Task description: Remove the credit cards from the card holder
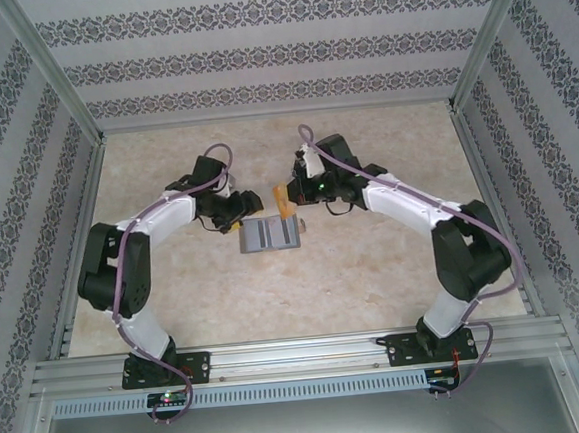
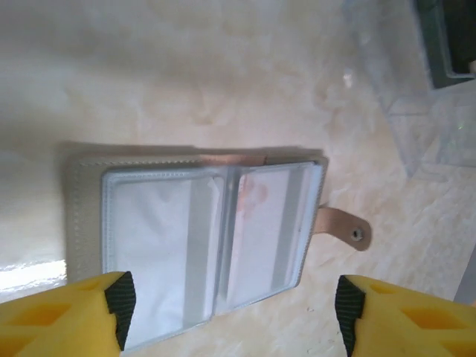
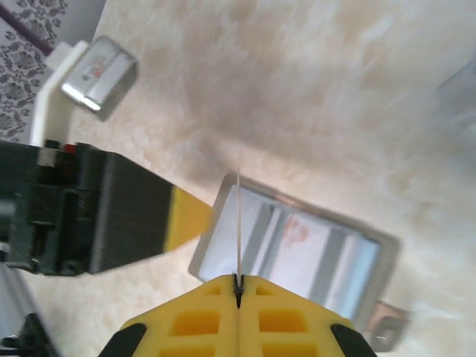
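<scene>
Grey card holder [image 1: 271, 234] lying open on marbled tabletop [image 1: 375, 280], left claw [image 2: 230, 301] hovering released over its edge, right claw [image 3: 238, 282] clenching gold-yellow credit card [image 1: 283, 198] above it.

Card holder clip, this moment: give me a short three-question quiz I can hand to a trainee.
1. True or false: the card holder is folded shut.
2. Pick one. The right gripper is shut on: A) a credit card, B) the holder's snap strap, C) nothing.
3. Fill the gap: the fingers of the left gripper, by the holder's edge, stand ____ (open or shut).

Key: 1 false, it lies spread open with its clear sleeves up; 2 A; 3 open.
</scene>
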You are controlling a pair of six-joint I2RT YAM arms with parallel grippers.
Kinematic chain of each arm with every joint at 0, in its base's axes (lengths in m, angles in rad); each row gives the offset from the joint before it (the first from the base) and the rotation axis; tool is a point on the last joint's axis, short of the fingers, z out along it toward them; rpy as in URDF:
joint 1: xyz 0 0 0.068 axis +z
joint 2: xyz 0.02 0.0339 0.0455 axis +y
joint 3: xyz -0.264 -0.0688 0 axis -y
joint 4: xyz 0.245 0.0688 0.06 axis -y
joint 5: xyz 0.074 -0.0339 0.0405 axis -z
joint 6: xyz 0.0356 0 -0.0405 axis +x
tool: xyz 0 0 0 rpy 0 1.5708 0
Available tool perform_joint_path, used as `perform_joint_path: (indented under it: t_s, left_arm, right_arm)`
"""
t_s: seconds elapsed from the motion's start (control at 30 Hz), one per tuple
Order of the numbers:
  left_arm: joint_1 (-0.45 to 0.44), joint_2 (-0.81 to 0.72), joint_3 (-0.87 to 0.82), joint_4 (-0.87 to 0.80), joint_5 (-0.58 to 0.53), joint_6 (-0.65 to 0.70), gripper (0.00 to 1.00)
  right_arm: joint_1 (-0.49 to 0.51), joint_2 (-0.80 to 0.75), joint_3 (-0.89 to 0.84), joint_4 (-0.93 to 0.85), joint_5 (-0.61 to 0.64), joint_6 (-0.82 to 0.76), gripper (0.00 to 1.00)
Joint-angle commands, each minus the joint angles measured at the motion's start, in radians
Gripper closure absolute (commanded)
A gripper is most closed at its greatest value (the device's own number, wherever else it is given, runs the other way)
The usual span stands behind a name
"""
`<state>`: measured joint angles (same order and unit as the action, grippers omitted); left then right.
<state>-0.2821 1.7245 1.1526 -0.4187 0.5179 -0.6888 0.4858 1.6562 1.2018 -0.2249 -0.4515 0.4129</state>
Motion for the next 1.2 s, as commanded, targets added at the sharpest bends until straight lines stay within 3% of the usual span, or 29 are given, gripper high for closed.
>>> perform_joint_path:
  t_s: [0.0, 0.13, 0.23, 0.43, 0.73, 1.17]
  left_arm:
    - [0.035, -0.081, 0.001, -0.044, -0.106, 0.024, 0.19]
    - [0.07, -0.152, -0.014, -0.089, -0.187, 0.088, 0.08]
    - [0.091, -0.201, -0.02, -0.111, -0.239, 0.137, 0.0]
    - [0.179, -0.256, -0.015, -0.172, -0.261, 0.195, 0.01]
    - [0.262, -0.309, -0.014, -0.183, -0.238, 0.261, 0.01]
    - [0.314, -0.296, 0.041, -0.255, -0.227, 0.347, 0.01]
  right_arm:
    - [-0.051, -0.054, 0.026, -0.102, 0.148, -0.189, 1.0]
    - [-0.135, -0.109, 0.043, -0.086, 0.264, -0.31, 1.0]
    - [-0.201, -0.106, 0.089, -0.093, 0.283, -0.379, 1.0]
    - [-0.305, -0.055, 0.169, -0.124, 0.165, -0.526, 1.0]
    - [-0.329, 0.05, 0.27, -0.302, -0.025, -0.927, 1.0]
    - [-0.296, 0.187, 0.404, -0.553, 0.142, -1.163, 1.0]
